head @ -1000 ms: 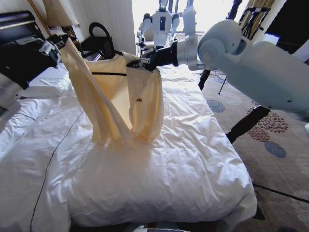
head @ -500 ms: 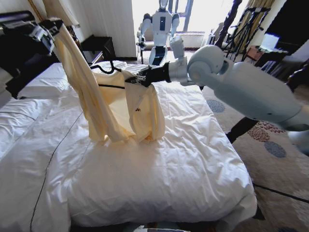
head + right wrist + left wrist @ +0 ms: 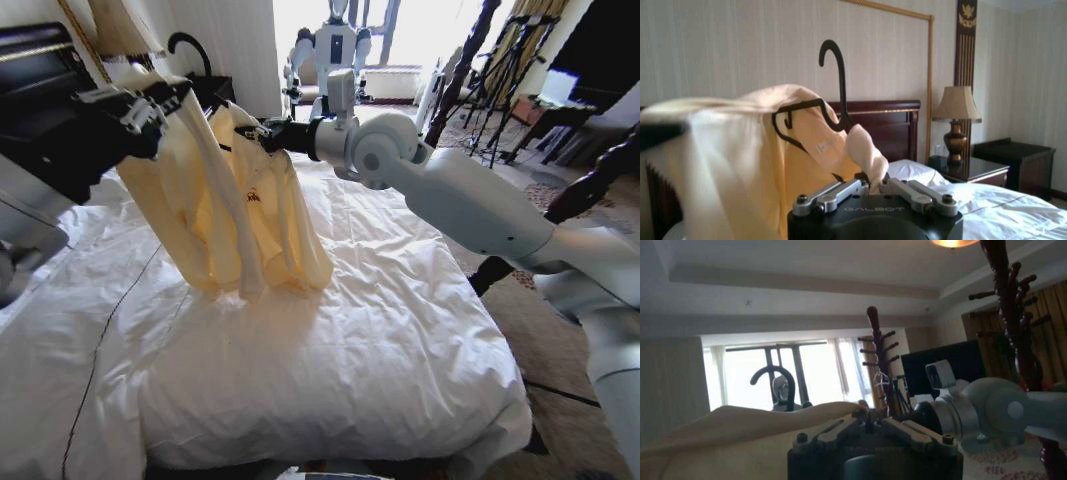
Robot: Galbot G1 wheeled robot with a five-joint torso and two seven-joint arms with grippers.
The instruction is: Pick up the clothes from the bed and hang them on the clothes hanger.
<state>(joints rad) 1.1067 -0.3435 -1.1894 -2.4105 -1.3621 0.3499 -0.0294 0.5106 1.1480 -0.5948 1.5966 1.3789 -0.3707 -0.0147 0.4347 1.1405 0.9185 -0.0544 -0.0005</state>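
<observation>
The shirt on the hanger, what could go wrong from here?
The clothes hang bunched between the left gripper and the right gripper, so a shoulder might slip off the clothes hanger. The hem lies on the bed and could drag.

Pale vertically striped wallpaper point(image 3: 720, 45) covers the wall, edged by a thin gold moulding strip point(image 3: 931, 75). A table lamp with a cream shade and dark turned base point(image 3: 957, 117) stands on a glossy dark wooden nightstand point(image 3: 1003, 160). Bright daylight pours through a tall window point(image 3: 420, 30) hung with sheer white curtains point(image 3: 847, 372). A beige carpet patterned with blue and brown ovals point(image 3: 560, 270) covers the floor. Dark tripods point(image 3: 515, 50) stand near the window.
</observation>
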